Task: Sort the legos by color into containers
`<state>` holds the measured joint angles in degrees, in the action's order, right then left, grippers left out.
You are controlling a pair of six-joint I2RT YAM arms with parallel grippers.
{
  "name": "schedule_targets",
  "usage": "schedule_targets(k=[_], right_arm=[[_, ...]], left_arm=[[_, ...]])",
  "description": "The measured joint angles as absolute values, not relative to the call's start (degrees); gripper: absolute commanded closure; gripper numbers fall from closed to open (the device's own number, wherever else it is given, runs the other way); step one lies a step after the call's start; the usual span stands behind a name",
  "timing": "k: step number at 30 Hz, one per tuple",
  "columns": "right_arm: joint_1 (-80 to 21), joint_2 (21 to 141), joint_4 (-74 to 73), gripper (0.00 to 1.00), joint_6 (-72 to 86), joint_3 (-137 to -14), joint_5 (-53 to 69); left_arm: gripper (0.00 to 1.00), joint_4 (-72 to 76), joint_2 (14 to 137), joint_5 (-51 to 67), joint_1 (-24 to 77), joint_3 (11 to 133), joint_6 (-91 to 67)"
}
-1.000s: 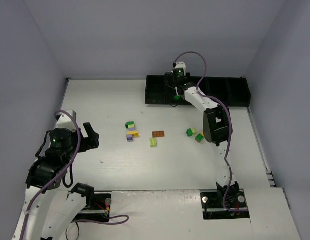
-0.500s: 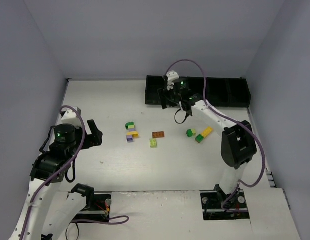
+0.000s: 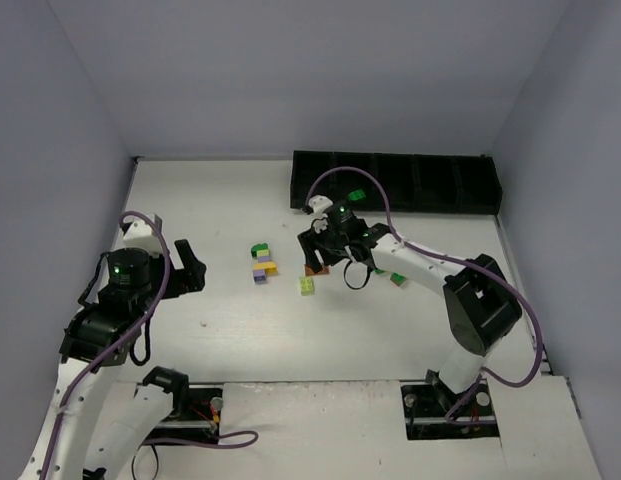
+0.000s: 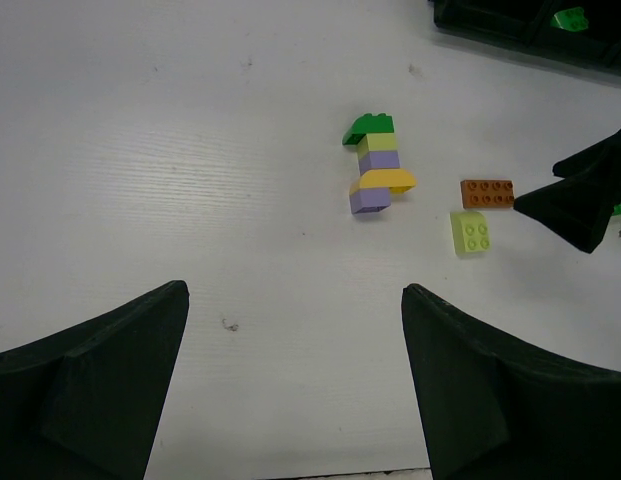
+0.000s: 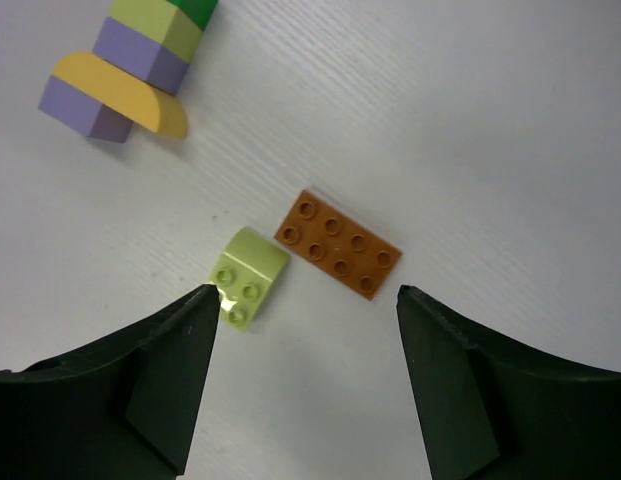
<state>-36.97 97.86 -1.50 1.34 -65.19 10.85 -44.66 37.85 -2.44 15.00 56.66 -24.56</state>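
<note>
- The white counter (image 3: 210, 200) carries everything.
- The black tray of containers (image 3: 460, 160) runs along the counter's far edge, right of centre.
- The right arm (image 3: 430, 265) reaches left across the middle of the counter. The left arm (image 3: 115, 300) is folded near the left edge, well apart from the legos.
- The left pincer (image 4: 295, 330) has its fingers spread wide with nothing between them. It points toward the bricks from a distance.
- The right pincer (image 5: 302, 300) hangs over the loose bricks. Its fingers are apart and grip nothing.
- A stack of legos (image 4: 375, 165) lies on its side mid-counter: dark green, lime, lavender, yellow, lavender.
- An orange-brown flat brick (image 5: 338, 245) lies right of the stack, between the right pincer's fingers as the wrist view shows it.
- A lime brick (image 5: 248, 278) sits just beside the orange-brown one, on its near-left side.
- A green brick (image 3: 357, 196) lies inside the tray, toward its left end.
- Another green piece (image 3: 399, 278) shows beside the right arm, partly hidden.
</note>
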Motion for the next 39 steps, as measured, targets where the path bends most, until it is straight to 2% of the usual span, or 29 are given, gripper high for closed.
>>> schedule_targets(k=[8,13,20,23,24,26,27,33,36,39], right_arm=[[-47.88,98.0,-1.06,0.3,18.04,-62.96,-0.91],[-49.36,100.55,-0.86,0.32,25.47,-62.61,-5.89],[-50.37,106.17,-0.58,0.42,31.09,-62.59,-10.87],[-50.76,106.76,0.12,0.58,31.9,-62.78,-12.45],[-50.85,106.78,0.14,0.7,32.05,-62.78,-12.67],[-51.05,106.78,0.12,0.85,32.45,-62.78,-13.08],[-51.05,106.78,0.16,1.0,32.88,-62.78,-13.26],[-49.28,104.44,-0.58,1.0,31.81,-61.98,-14.81],[-43.68,99.5,-1.08,1.0,29.28,-61.93,-15.14],[-33.85,94.85,-1.19,1.0,25.65,-64.55,-16.19]], left_arm=[[0.19,-44.8,36.88,-1.72,15.0,56.66,-24.86],[0.19,-45.47,36.42,-1.69,15.0,56.66,-25.15],[0.19,-46.68,36.01,-1.67,15.0,56.66,-25.8],[0.19,-46.74,36.01,-1.65,15.0,56.66,-26.0],[0.19,-46.76,35.99,-1.65,15.0,56.66,-26.02],[0.19,-46.83,35.99,-1.65,15.0,56.66,-26.06],[0.19,-46.89,35.99,-1.65,15.0,56.66,-26.09],[0.19,-47.0,35.99,-1.65,15.0,56.66,-26.28],[0.19,-46.98,35.99,-1.61,15.0,56.66,-26.41],[0.19,-46.92,35.99,-1.41,15.0,56.51,-26.76]])
